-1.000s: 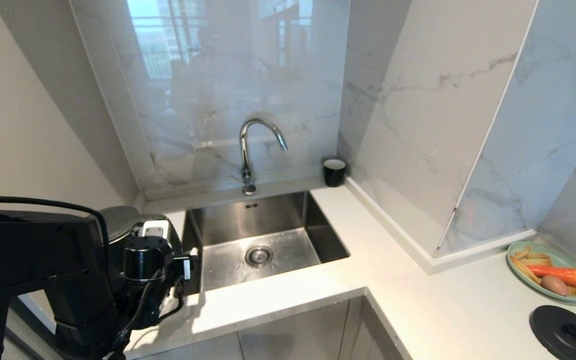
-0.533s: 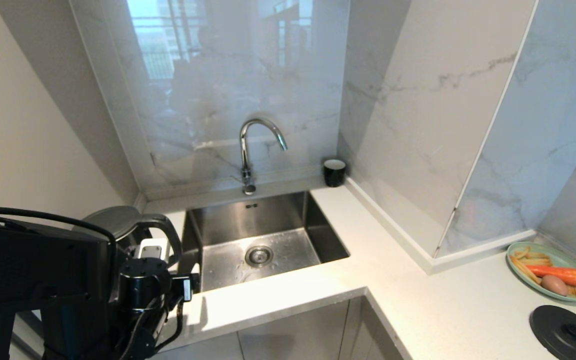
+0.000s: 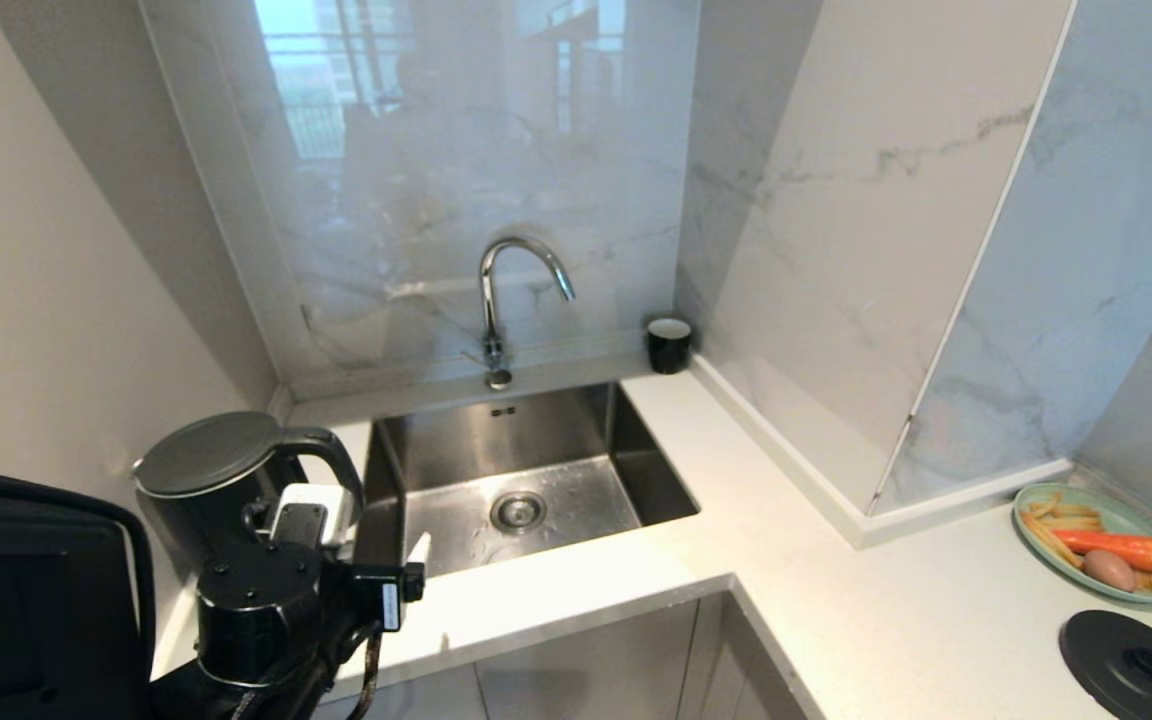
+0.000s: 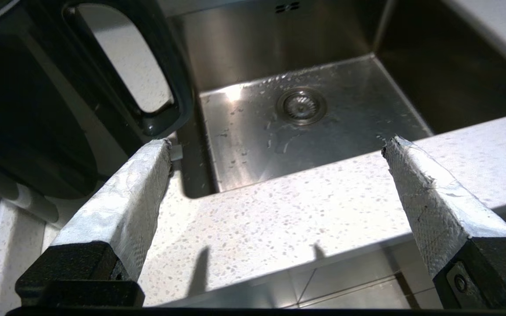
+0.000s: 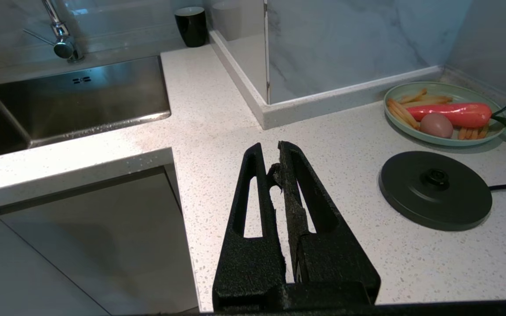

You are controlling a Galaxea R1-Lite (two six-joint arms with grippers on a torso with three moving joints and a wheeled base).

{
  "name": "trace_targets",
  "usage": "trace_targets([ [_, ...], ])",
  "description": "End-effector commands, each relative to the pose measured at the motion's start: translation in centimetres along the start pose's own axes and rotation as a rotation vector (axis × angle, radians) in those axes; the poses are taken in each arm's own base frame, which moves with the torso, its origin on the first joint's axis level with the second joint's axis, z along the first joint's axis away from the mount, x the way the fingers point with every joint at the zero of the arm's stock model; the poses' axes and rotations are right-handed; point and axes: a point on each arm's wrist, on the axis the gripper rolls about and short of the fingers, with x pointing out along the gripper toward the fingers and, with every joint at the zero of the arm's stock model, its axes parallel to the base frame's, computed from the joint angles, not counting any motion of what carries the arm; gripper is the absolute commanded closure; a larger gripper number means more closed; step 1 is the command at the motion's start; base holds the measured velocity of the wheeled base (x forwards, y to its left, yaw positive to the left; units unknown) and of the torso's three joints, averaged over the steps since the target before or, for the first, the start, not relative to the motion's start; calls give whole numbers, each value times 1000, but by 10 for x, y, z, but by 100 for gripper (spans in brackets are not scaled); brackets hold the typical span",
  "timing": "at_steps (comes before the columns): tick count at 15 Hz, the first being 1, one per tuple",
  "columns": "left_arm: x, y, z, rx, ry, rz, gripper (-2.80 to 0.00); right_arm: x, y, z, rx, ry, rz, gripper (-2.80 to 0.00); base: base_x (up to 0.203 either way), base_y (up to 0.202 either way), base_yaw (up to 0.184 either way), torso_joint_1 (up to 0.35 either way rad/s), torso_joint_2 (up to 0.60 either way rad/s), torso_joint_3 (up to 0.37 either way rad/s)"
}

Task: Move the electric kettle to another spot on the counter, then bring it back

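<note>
electric kettle (image 3: 211, 480) on counter (image 3: 836, 600) — left of sink (image 3: 526, 480)

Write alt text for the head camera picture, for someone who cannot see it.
A black electric kettle stands on a white counter left of a steel sink, with the robot's open left gripper just in front of its handle, holding nothing. Far right sit a round black base and a plate of vegetables.

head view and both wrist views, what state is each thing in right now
glossy black electric kettle: upright, lid shut, on the white speckled counter left of the sink, off its base
left gripper: jaws open, empty, beside the kettle's handle
right gripper: jaws shut, empty
steel sink: wet, no dishes
chrome tap: not running
round black kettle base: bare
</note>
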Motion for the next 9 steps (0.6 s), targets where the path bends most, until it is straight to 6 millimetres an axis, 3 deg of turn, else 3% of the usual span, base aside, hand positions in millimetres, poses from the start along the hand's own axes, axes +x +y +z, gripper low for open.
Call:
trace_targets([
  [1, -20, 0, 17, -35, -71, -40, -280, 0, 0, 0, 0, 0, 0, 0, 0, 0, 0, 0, 0, 0],
  [9, -68, 18, 57, -67, -131, -69, -280, 0, 0, 0, 0, 1, 0, 0, 0, 0, 0, 0, 0, 0],
])
